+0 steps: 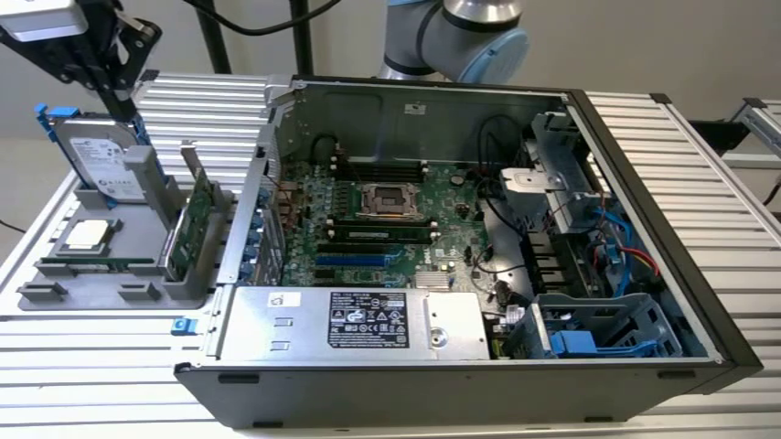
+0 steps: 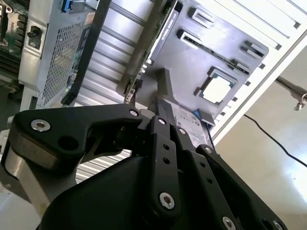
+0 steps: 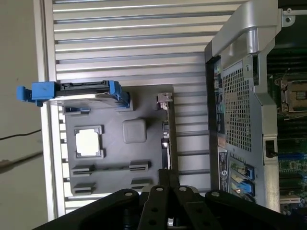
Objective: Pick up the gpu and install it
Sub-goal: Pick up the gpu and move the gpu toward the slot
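The gripper (image 1: pixel 123 107) hangs above the grey holder tray (image 1: pixel 73 293) at the end of the worktop (image 1: pixel 86 366). Its black fingers are drawn together to a point and there is nothing between them. The gpu (image 1: pixel 205 219) is not in its grasp. It stands on its long edge in a slot of the tray, below the gripper and off to the side nearer the open computer case (image 1: pixel 635 366), well apart from the fingertips. In the first wrist view the gripper (image 3: pixel 168 176) points down at the tray, and the gpu (image 3: pixel 167 143) shows edge-on as a thin strip running straight out from the fingertips, with its silver end bracket (image 3: pixel 163 98) at the far end. Almost directly below the gripper in the exterior view stands a hard drive in a blue frame (image 1: pixel 104 155), upright in the same tray. A square processor chip (image 1: pixel 86 236) lies flat in a recess lower down, on the side of the drive away from the case. The second wrist view shows the gripper (image 2: pixel 162 109) with its linkage closed in. Past the fingertips are the hard drive's label face (image 2: pixel 184 119), the processor chip (image 2: pixel 218 89) and the perforated rear panel (image 2: pixel 57 57) of the case. The case lies on its side with the cover off, beyond the gpu from the gripper. Its green motherboard (image 1: pixel 366 229) is exposed and a silver power supply (image 1: pixel 354 320) sits along its near wall.
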You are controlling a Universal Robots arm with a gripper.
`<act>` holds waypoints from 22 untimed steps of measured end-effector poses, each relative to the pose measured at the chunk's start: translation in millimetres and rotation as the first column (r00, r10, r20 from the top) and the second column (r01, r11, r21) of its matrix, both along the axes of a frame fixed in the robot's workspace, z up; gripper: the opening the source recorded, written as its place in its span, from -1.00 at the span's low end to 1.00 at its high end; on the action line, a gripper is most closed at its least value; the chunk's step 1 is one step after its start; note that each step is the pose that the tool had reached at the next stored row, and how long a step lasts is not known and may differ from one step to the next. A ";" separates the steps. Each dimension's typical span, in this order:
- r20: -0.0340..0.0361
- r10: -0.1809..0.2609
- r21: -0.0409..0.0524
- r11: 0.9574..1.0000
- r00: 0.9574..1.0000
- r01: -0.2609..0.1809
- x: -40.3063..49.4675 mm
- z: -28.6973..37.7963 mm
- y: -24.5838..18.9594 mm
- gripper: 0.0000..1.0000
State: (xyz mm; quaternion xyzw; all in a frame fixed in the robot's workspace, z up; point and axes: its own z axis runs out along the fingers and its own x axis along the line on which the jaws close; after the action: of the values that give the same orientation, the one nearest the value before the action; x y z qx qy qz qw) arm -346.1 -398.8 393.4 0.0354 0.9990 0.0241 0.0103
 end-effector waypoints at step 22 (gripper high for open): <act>0.000 0.000 0.000 1.000 1.000 0.000 -6.1 0.0 0.0 1.00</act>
State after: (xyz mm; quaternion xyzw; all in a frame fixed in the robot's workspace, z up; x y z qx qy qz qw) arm -352.2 -398.8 393.4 0.0354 0.9990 0.0241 0.0103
